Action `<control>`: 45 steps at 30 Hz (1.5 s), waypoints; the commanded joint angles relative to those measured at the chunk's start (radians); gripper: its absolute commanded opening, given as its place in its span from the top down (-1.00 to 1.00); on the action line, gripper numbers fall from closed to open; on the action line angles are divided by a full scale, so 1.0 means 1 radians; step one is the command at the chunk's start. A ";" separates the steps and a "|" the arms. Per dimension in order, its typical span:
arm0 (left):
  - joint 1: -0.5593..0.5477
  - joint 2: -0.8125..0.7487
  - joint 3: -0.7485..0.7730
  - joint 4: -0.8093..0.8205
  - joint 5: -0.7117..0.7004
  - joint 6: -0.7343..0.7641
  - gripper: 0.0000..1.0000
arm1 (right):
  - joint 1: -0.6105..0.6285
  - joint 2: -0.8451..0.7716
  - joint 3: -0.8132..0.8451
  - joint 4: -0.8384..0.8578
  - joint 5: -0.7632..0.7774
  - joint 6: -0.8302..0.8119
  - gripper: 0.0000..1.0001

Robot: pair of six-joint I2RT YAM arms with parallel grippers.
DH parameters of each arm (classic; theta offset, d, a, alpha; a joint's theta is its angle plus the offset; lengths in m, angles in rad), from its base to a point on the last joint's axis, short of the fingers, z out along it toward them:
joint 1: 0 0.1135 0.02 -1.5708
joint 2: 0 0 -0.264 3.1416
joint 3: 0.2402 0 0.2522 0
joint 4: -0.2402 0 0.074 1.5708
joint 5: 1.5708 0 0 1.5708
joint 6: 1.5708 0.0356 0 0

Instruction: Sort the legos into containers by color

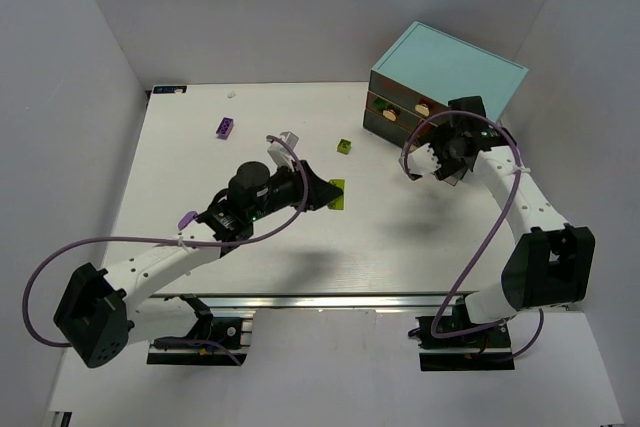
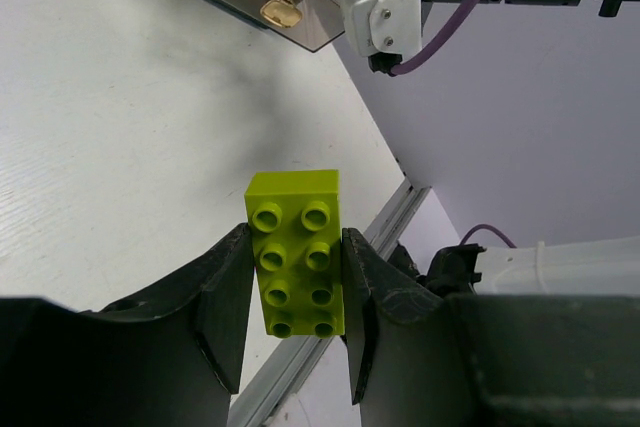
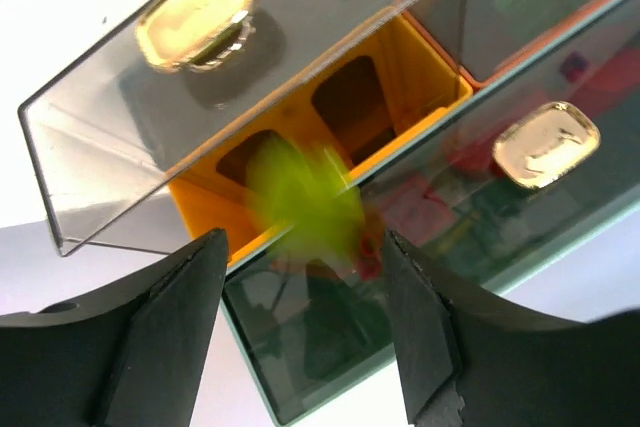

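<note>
Clerk: Entry one, left gripper [image 2: 295, 239]. State?

Checker: Clamped on one lime brick [image 2: 294, 252], two studs by four. Both fingers [image 2: 222, 297] press its long sides. In the wrist view the brick's far end projects past the fingertips toward 12 o'clock. The top view places the pair over the middle of the table [image 1: 400, 247].

Clerk: Entry two, right gripper [image 3: 305, 242].

Checker: Jaws apart, gripping nothing. One lime blur [image 3: 300, 202], too smeared to show studs, lies in the gap at 12 o'clock of the fingertips. It touches neither finger, as far as can be told. Behind it is a pulled-out smoky drawer [image 3: 120, 147] with a tan knob [image 3: 195, 12], and an orange piece [image 3: 430, 87] lies inside.

Clerk: Entry three, housing.

Checker: Cabinet [image 1: 450, 67], light-blue top, at the table's 1 o'clock corner. The right gripper sits just at its 6 o'clock, before the drawer fronts.

Clerk: Entry four, loose stock.

Checker: Purple brick [image 1: 225, 127], on the table at 10 o'clock of the left gripper, well apart. Green brick [image 1: 344, 146], at that gripper's 12 o'clock, near but not touching.
</note>
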 commanded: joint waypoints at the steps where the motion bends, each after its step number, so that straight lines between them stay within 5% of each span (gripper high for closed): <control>1: 0.004 0.040 0.073 0.081 0.043 -0.033 0.63 | -0.014 -0.029 0.054 0.036 -0.055 -0.008 -0.38; 9: 0.004 0.282 0.211 0.255 0.109 -0.144 0.64 | -0.058 -0.115 0.125 0.051 -0.233 0.179 -0.37; 12: 0.004 0.356 0.280 0.314 0.118 -0.185 0.65 | -0.084 -0.153 0.125 0.134 -0.291 0.380 -0.35; 13: -0.011 0.425 0.309 0.321 0.126 -0.188 0.66 | -0.094 -0.179 0.128 0.177 -0.299 0.616 -0.29; 14: -0.011 0.462 0.382 0.320 0.130 -0.190 0.67 | -0.113 -0.199 0.122 0.308 -0.295 0.766 0.54; 15: -0.022 0.497 0.422 0.318 0.136 -0.199 0.68 | -0.118 -0.222 0.099 0.385 -0.232 0.931 1.00; 17: -0.033 0.613 0.496 0.335 0.146 -0.228 0.71 | -0.140 -0.312 0.027 0.584 -0.077 1.355 1.00; 20: -0.043 0.741 0.591 0.433 0.130 -0.315 0.75 | -0.161 -0.449 -0.083 0.573 -0.084 1.568 1.00; 28: -0.105 1.002 0.858 0.578 -0.032 -0.352 0.75 | -0.206 -0.721 -0.321 0.555 -0.210 1.782 1.00; 39: -0.143 1.252 1.169 0.486 -0.169 -0.314 0.72 | -0.207 -0.862 -0.466 0.581 -0.207 1.822 1.00; 40: -0.143 1.274 1.183 0.470 -0.176 -0.308 0.68 | -0.207 -0.868 -0.467 0.576 -0.206 1.822 1.00; 45: -0.143 1.298 1.229 0.404 -0.198 -0.293 -0.20 | -0.207 -0.889 -0.470 0.558 -0.203 1.807 1.00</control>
